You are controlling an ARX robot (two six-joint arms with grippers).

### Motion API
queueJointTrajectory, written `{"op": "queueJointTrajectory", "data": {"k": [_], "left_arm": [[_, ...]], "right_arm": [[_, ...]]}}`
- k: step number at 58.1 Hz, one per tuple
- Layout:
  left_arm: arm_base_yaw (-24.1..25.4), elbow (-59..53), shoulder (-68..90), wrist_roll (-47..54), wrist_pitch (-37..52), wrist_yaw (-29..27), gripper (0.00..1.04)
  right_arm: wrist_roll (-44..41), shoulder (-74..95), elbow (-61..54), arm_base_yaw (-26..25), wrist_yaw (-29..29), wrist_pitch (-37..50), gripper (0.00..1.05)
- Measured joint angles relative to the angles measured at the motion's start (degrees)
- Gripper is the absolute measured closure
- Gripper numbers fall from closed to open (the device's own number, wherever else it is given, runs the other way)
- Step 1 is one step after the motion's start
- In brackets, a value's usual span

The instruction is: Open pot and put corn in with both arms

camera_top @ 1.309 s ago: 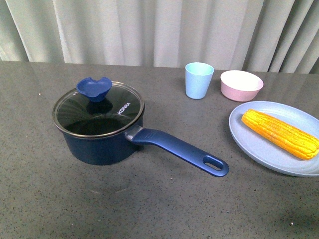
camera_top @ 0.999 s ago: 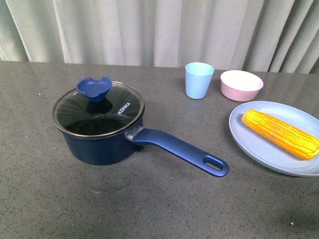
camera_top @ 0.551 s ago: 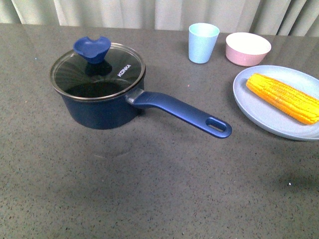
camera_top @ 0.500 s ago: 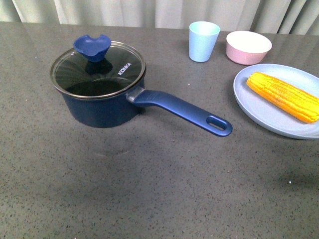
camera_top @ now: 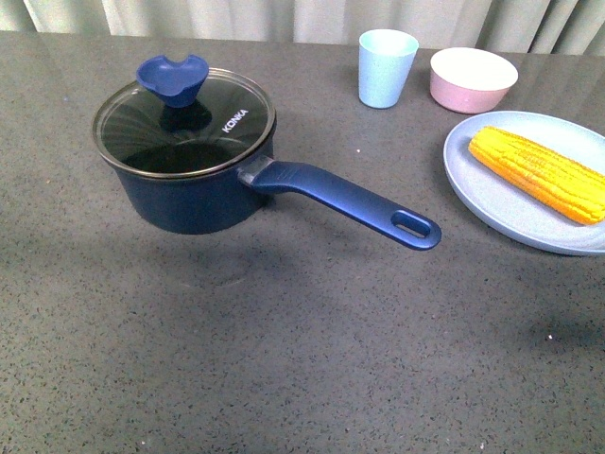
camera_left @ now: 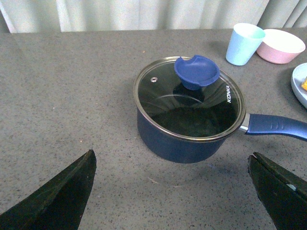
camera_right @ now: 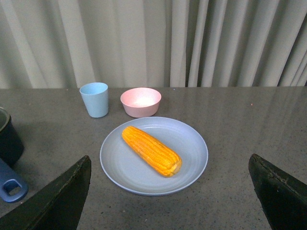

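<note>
- Grippers first: left gripper (camera_left: 171, 158) has its jaws spread wide, nothing btwn them, hanging above the table (camera_top: 284, 359) just short of the pot (camera_left: 189, 134). The right gripper (camera_right: 170, 158) is likewise wide & empty, looking down on the corn (camera_right: 151, 151).
- Neither arm shows in the front view (so their height can't be judged from there).
- Pot stands on the dark table at the left of the scene. Its glass lid (camera_top: 227, 142) is seated flat on the rim w/ the blue knob (camera_top: 172, 78) on top. Long handle (camera_top: 345, 200) points to the robot's right & a bit toward it.
- Corn lies on its side on a pale blue plate (camera_top: 492, 203) at the right, well apart from the pot. A light blue cup (camera_top: 387, 68) & pink bowl (camera_top: 473, 78) stand behind, not part of the job.
- Step in hand, as I read it: the approach. Nothing gripped, lid on, corn untouched, so the task is at its very start.
- Next move, prob.: left gripper goes over the knob, comes down w/ a jaw either side, closes, then lifts the lid straight up & clear. Knob is cupped & notched, so the grip wants centring.
- Right gripper then needs to take the corn across its width at approx. mid-length, so it doesn't tip. Pot should be open before the corn is carried over.
</note>
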Motion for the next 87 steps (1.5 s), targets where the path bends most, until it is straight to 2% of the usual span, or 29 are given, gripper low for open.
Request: {"op": "queueJointTrajectory", "data": {"k": [22,32,87], "left_arm": [[-8.66,9.68,20.50,-0.55,8.44,-3.93,0.09],[-10.34,12.83,25.09,-0.72,10.19,-4.13,0.09],[-10.88,29.20,40.74,-0.90,9.66,-6.40,0.09]], "right_arm": [[0.00,0.00,0.00,0.00,0.00,0.00,0.09],[0.00,0.00,0.00,0.00,0.00,0.00,0.09],[0.00,0.00,0.00,0.00,0.00,0.00,0.09]]}}
